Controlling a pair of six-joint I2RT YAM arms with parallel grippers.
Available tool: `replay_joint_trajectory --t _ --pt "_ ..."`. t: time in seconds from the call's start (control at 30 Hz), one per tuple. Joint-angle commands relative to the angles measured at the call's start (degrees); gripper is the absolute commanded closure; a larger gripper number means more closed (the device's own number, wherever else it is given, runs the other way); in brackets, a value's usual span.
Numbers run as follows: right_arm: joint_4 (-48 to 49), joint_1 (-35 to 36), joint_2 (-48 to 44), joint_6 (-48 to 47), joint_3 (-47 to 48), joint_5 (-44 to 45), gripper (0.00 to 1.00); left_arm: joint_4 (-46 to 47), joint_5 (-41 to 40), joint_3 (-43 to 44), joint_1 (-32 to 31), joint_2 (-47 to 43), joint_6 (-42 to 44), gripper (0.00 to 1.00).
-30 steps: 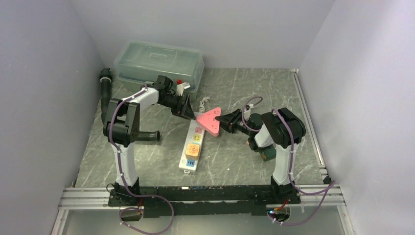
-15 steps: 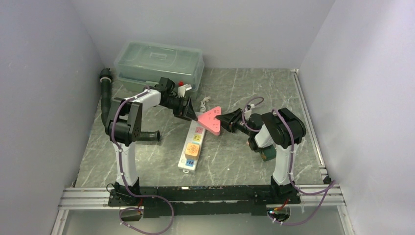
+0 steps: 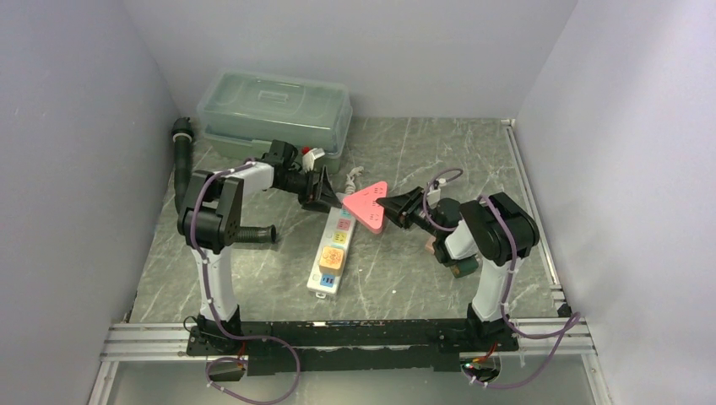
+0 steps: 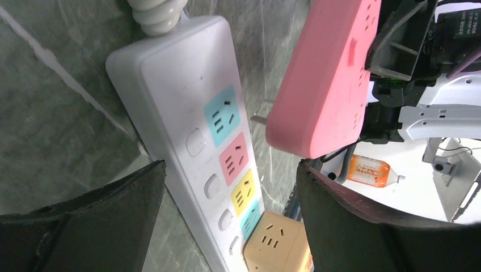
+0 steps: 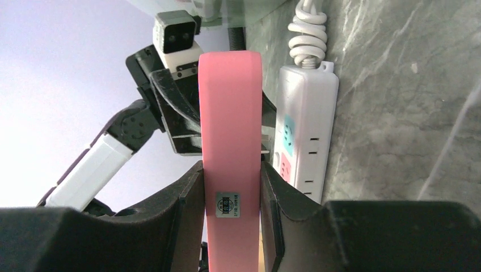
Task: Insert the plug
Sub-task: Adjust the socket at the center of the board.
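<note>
We list one counter (image 3: 439, 283), topped in a grey-green marble-patterned sheet with pale veins. We count three plain walls (image 3: 380, 51), pale lavender, closing it in at left, far side and right. Along the near edge we note a silver aluminium rail (image 3: 152, 339); a thinner pale strip (image 3: 530, 198) follows the right edge. In the far left corner we record a clear lidded storage box (image 3: 274, 103), with a black hose (image 3: 181, 160) beside it by the left wall. Light: even and soft.

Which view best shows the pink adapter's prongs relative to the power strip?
Left wrist: a metal prong juts from the pink adapter, beside the white power strip. Right wrist shows only a sliver of it past the adapter's side; top external shows the adapter's face, no prongs.
</note>
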Motion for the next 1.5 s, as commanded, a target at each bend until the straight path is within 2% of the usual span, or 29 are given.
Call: replay_joint_trajectory --t 0.0,0.1,0.23,0.43,0.57,0.63,0.7,0.77,0.9,1.0,1.07,1.13,1.3,1.47 --pt "8.09 -0.12 -1.17 0.14 0.49 1.49 1.00 6.10 2.22 -4.65 -0.05 -3.87 -5.79 0.11" --pt "10.14 -0.09 -0.08 1.04 0.32 2.01 1.00 9.28 2.40 -8.32 -0.85 -4.66 -8.79 0.12" --pt "6.02 -0.21 -1.59 -1.91 -0.53 2.74 1.00 14.74 2.65 -12.46 -1.10 -5.47 -14.87 0.13" --pt "6.01 -0.83 -0.68 -2.45 -1.70 2.96 1.00 24.35 6.31 -16.35 -1.01 -5.53 -24.81 0.15" --pt "5.97 -1.85 -0.74 -2.84 -3.12 2.95 1.00 18.03 7.32 -13.87 -0.40 -6.21 -21.77 0.15" --pt "5.32 -1.81 -0.86 -3.51 -3.41 3.08 1.00 11.98 7.20 -11.58 0.34 -6.63 -16.74 0.14" --pt "6.13 -1.79 -0.30 -3.40 -3.80 3.33 1.00 1.05 6.07 -7.54 0.88 -6.76 -7.89 0.12" --pt "7.13 -1.80 0.48 -2.96 -4.03 3.49 1.00 -11.99 4.28 -1.03 1.12 -6.02 5.01 0.10" --pt "7.28 -1.79 0.86 -3.06 -4.51 3.47 1.00 -35.67 -0.72 7.68 1.64 -4.40 36.33 0.11" --pt "5.35 -1.84 0.45 -3.95 -4.92 3.80 1.00 -46.75 -6.09 8.76 1.48 -4.02 54.75 0.14" --pt "4.63 -1.99 0.40 -4.27 -4.85 3.98 1.00 -48.86 -10.94 6.58 1.02 -4.78 63.07 0.19" --pt "3.99 -2.25 0.69 -4.39 -4.48 3.89 1.00 -48.14 -13.80 3.45 -0.53 -6.30 66.53 0.23" --pt "4.75 -3.84 1.23 -3.87 -4.67 2.98 1.00 -41.65 -21.41 -3.69 -7.10 -9.80 68.72 0.31" --pt "2.58 -4.55 -0.07 -4.78 -4.59 1.84 1.00 -38.57 -20.16 -5.07 -9.34 -10.15 68.14 0.40"
